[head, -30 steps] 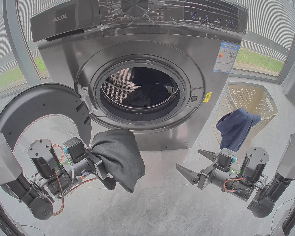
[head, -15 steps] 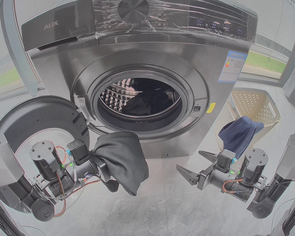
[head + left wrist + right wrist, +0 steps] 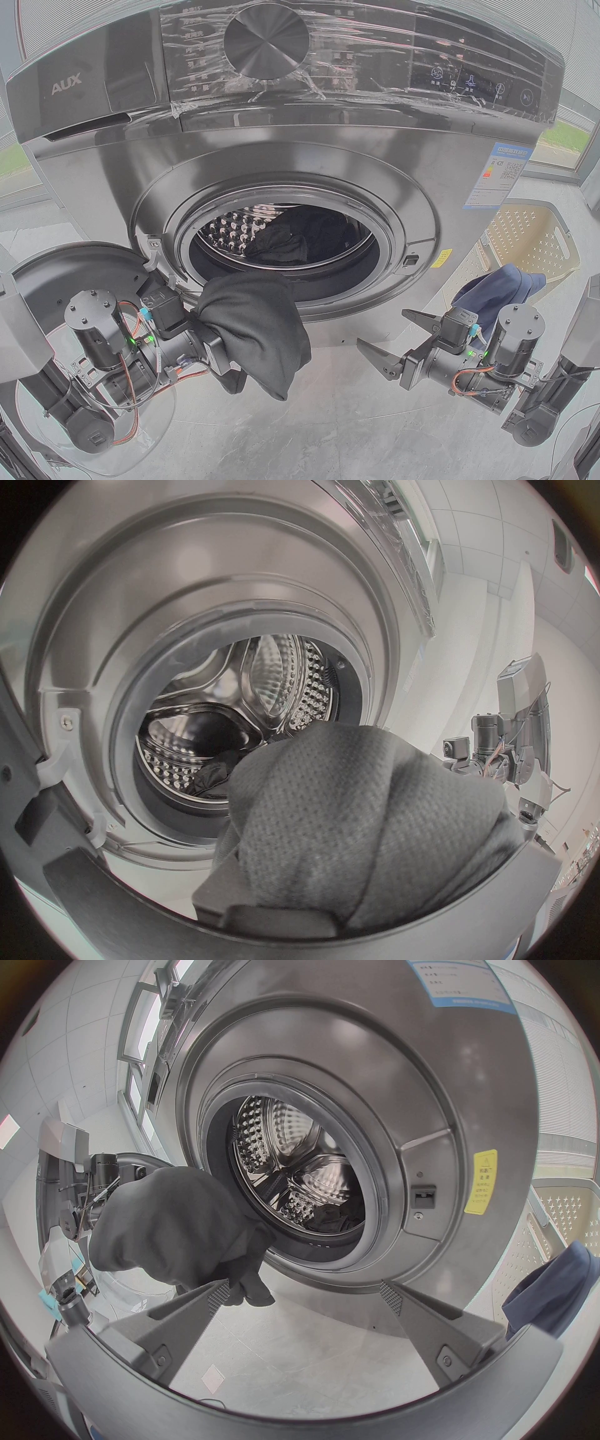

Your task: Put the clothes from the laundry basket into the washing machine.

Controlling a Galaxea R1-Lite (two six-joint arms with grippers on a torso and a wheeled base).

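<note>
**Item 1**, grey garment (image 3: pixel 259 331): clamped in L gripper (image 3: pixel 212 356), hanging just in front of washer (image 3: pixel 312 144) opening, at its lower rim, not yet inside.
**Item 2**, dark clothes (image 3: pixel 294 234): lying in drum (image 3: pixel 234 228); done.
**Item 3**, blue garment (image 3: pixel 500 294): draped over basket (image 3: pixel 565 231) rim, right of washer.
**R gripper** (image 3: pixel 382 329): jaws apart, empty, low near basket.
**Door** (image 3: pixel 75 275): swung open, left side.
**Status (est.)**: partway. Grey pc needs pushing in and release. Blue one left to fetch. More in basket: can't tell.

Three close views toward washing machine (image 3: pixel 300 156)
</note>
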